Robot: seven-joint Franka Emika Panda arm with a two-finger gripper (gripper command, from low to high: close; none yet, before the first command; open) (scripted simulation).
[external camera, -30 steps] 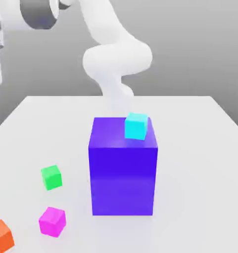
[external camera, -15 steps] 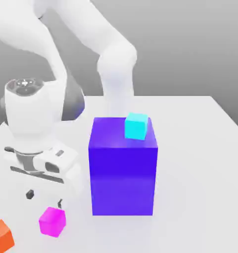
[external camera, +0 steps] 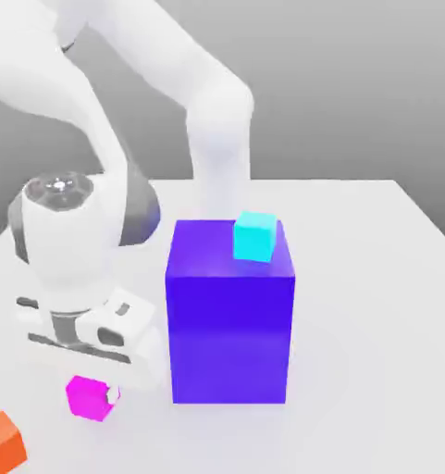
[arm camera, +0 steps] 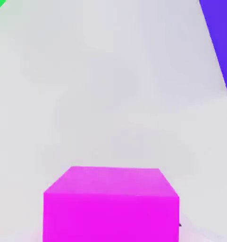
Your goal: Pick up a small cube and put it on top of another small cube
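I have the gripper (external camera: 98, 391) clamped on the small magenta cube (external camera: 87, 397), which is lifted just off the white table (external camera: 355, 305) beside the big blue-purple block (external camera: 230, 319).

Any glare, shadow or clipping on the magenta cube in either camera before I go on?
Exterior view: even, soft light, no glare; the magenta cube is partly hidden behind the gripper, with a faint shadow on the table. Hand view: the cube is flat-lit, sharp-edged, cut off by the frame edge.
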